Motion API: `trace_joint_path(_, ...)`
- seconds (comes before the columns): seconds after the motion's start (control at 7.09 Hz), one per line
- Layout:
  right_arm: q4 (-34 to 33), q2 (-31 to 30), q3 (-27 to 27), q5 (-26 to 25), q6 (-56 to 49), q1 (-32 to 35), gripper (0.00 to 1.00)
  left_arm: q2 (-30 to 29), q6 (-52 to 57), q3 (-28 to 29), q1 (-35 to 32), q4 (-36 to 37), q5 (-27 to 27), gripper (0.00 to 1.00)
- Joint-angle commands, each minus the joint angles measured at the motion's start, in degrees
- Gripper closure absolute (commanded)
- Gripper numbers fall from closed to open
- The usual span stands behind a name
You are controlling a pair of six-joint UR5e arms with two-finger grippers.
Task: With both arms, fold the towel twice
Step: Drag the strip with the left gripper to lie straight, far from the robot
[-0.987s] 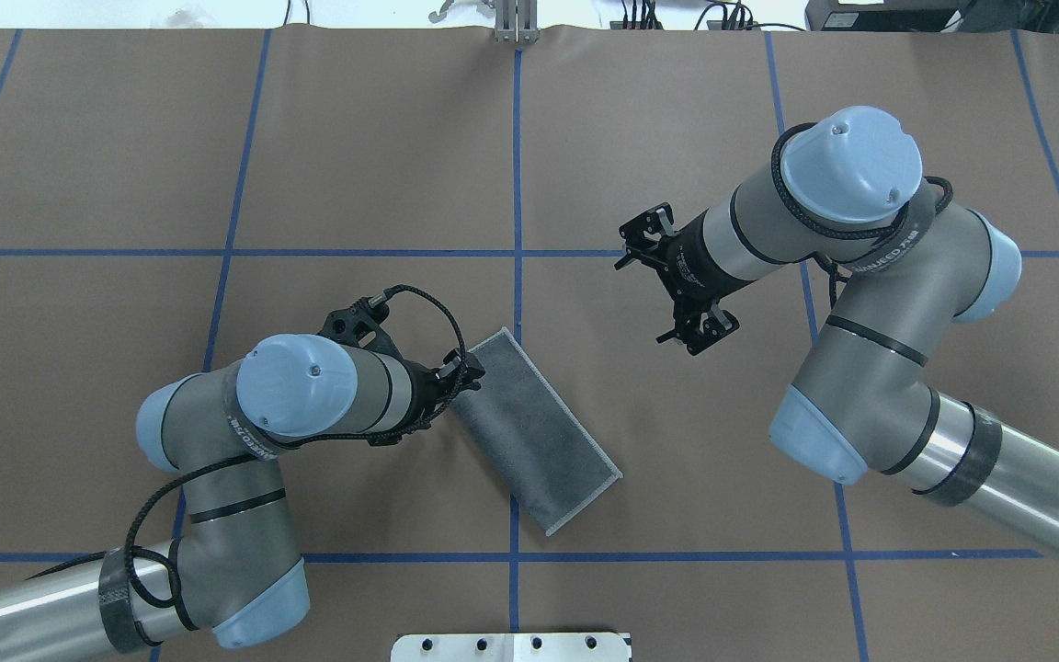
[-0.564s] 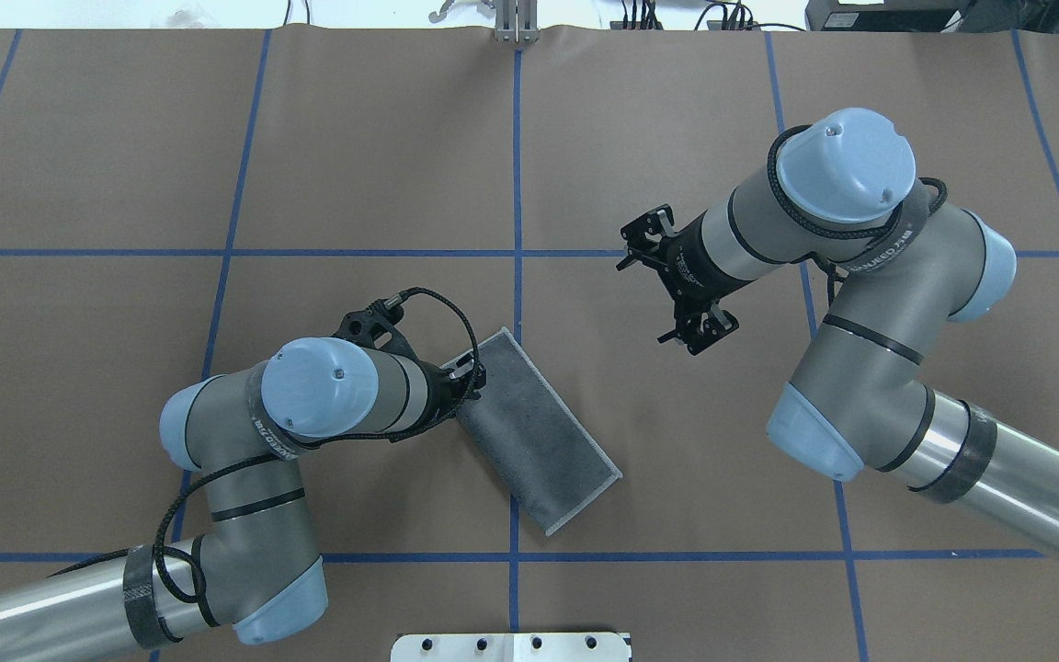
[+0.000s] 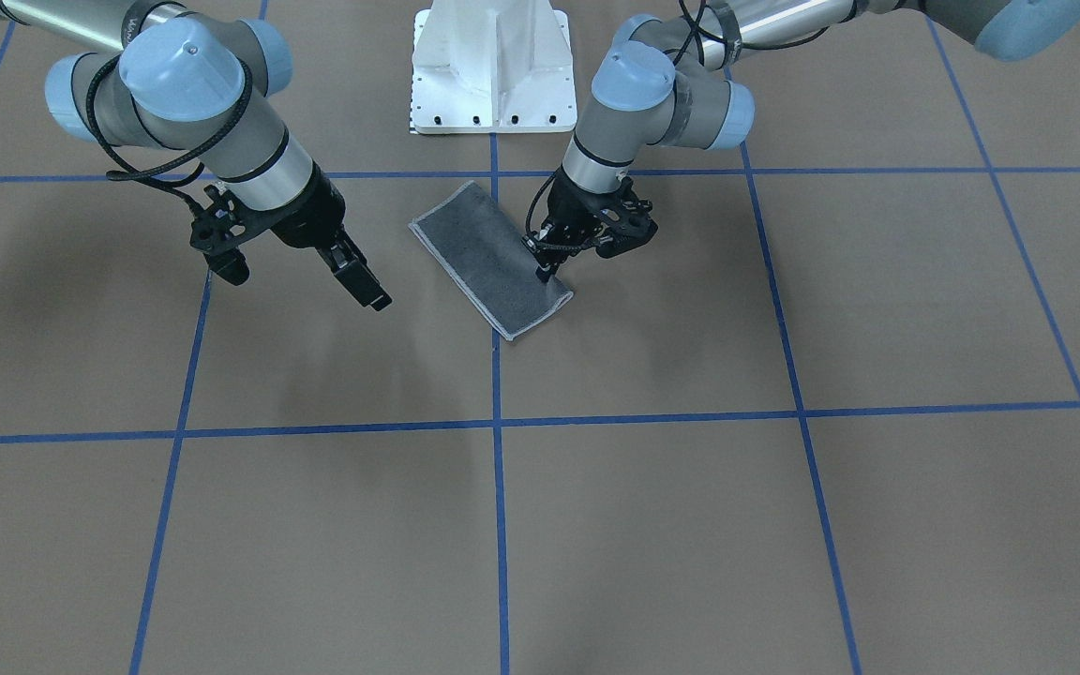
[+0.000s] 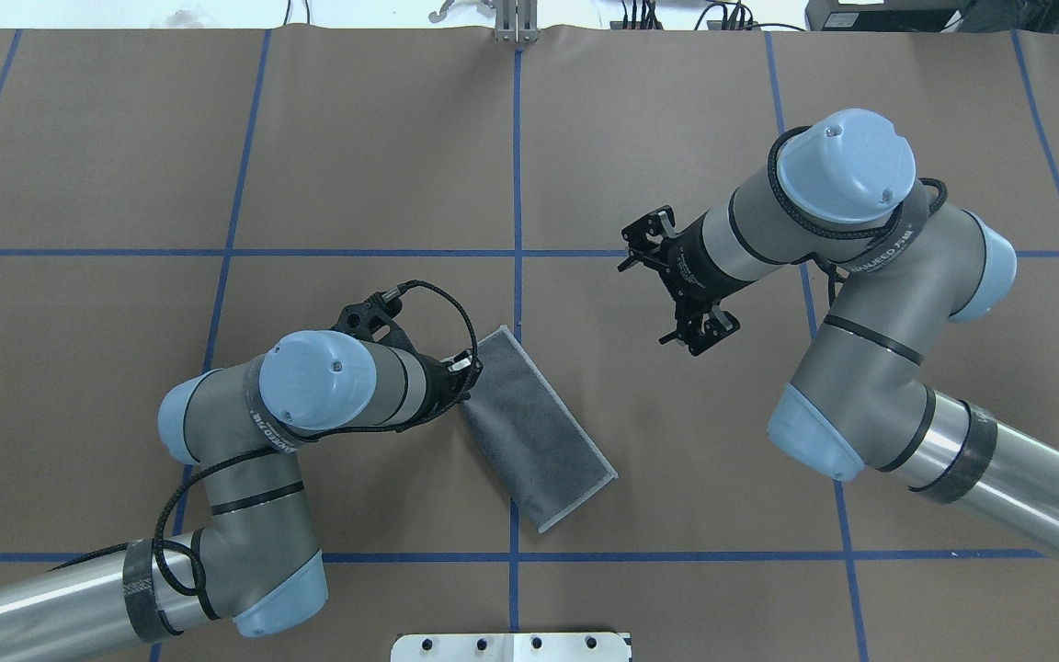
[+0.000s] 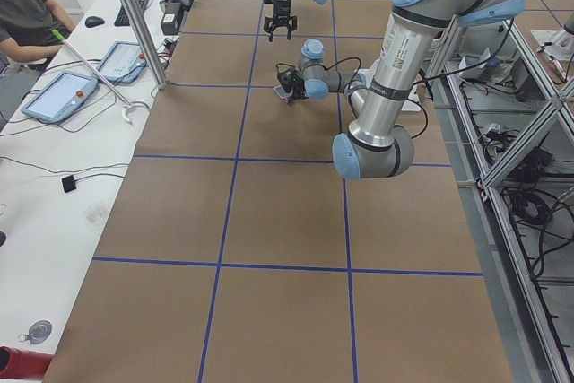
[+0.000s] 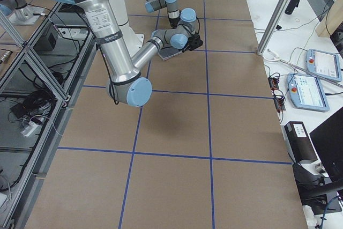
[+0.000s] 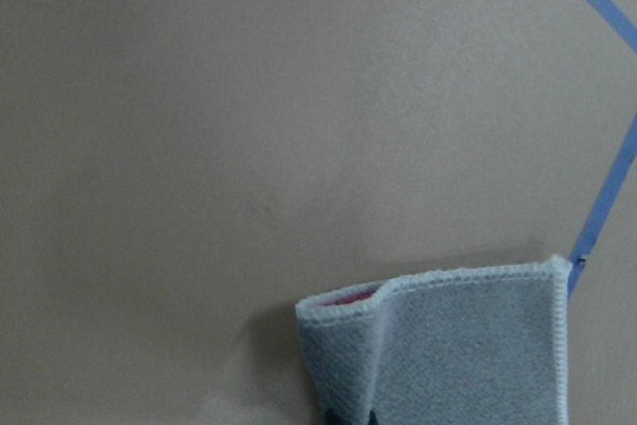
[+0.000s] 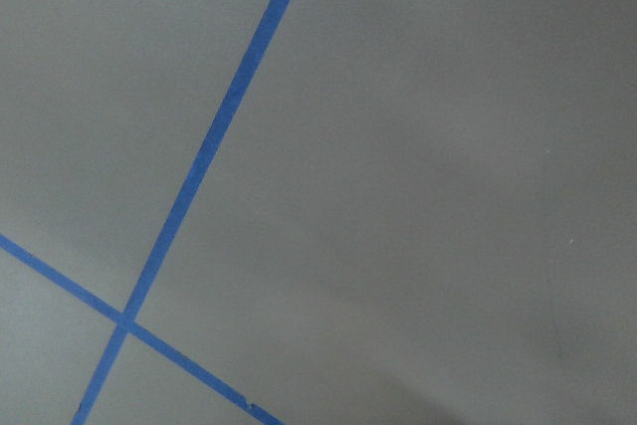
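Half-folded grey towel (image 4: 537, 430), flat, diagonal

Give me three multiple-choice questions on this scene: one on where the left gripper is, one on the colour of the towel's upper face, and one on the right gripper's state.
1. Where is the left gripper?
A. At a corner of the towel
B. Under the towel
C. High up, far from the towel

2. What colour is the towel's upper face?
A. Pink
B. Dark grey
C. White

3. What state is the right gripper in?
A. Open, holding nothing
B. Shut on the towel
C. Shut on a cup

Answers:
1 A: in the front-facing view its fingertips meet the towel's corner.
2 B: both exterior top views show grey facing up, and pink only peeks out of the fold in the left wrist view.
3 A: its fingers stand spread above the bare table, apart from the towel.
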Motion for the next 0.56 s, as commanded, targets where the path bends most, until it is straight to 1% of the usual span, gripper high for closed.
trace_joint_path(0.0, 0.0, 0.0, 0.1, 0.0, 0.1, 0.1, 0.0, -2.1, 5.6, 0.2, -2.7, -0.3, -0.1, 1.0)
trace_joint_path(0.14, 0.0, 0.0, 0.2, 0.0, 0.1, 0.1, 0.0, -3.0, 7.9, 0.5, -4.0, -0.2, -0.1, 1.0)
trace_joint_path(0.28, 0.0, 0.1, 0.3, -0.1, 0.1, 0.1, 0.0, -4.8, 10.3, 2.9, -5.1, -0.3, -0.1, 1.0)
trace_joint_path(0.42, 0.0, 0.1, 0.3, -0.1, 0.0, 0.1, 0.0, -7.9, 11.6, 6.7, -6.2, -1.1, -0.1, 1.0)
